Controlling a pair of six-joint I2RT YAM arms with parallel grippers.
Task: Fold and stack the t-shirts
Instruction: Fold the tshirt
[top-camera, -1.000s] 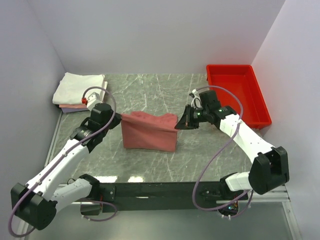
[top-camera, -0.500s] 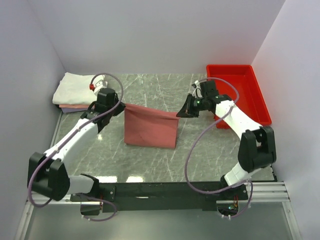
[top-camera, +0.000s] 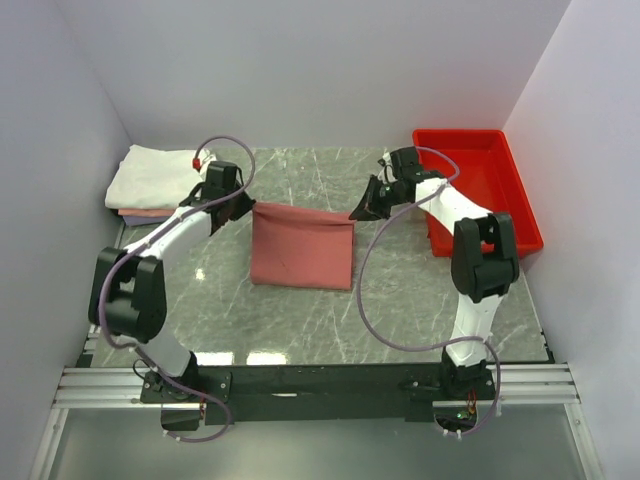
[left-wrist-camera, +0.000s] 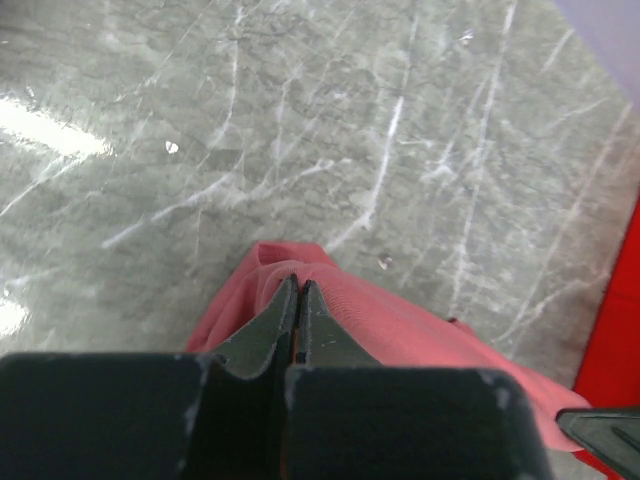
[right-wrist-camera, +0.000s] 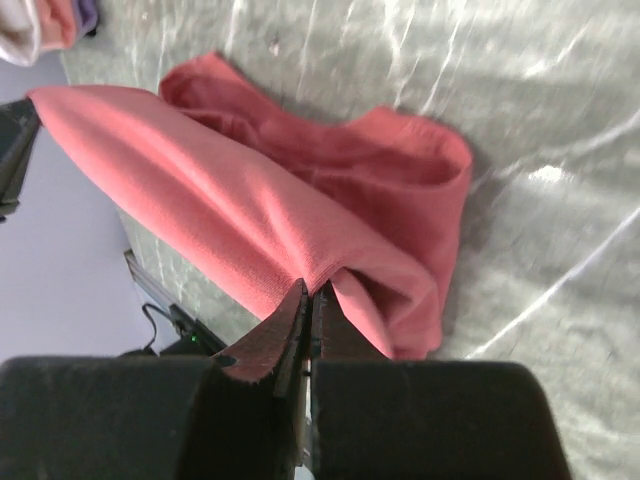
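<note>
The dusty salmon-red t-shirt (top-camera: 300, 248) lies folded in the middle of the table, its far edge stretched between my two grippers. My left gripper (top-camera: 249, 207) is shut on its far left corner; in the left wrist view (left-wrist-camera: 297, 282) the cloth (left-wrist-camera: 400, 325) bunches round the closed jaws. My right gripper (top-camera: 356, 214) is shut on the far right corner; in the right wrist view (right-wrist-camera: 309, 289) the shirt (right-wrist-camera: 230, 210) hangs from the closed jaws. A stack of folded white and pale pink t-shirts (top-camera: 157, 179) lies at the far left.
A rigid bright red tray (top-camera: 478, 187) stands at the far right, its edge showing in the left wrist view (left-wrist-camera: 612, 330). White walls close in on the left, back and right. The marble tabletop (top-camera: 300, 180) stretches behind the shirt.
Both grippers have carried the shirt's upper edge away from the arm bases toward the back of the table. The sagging cloth has been pulled taut and now lies flatter.
</note>
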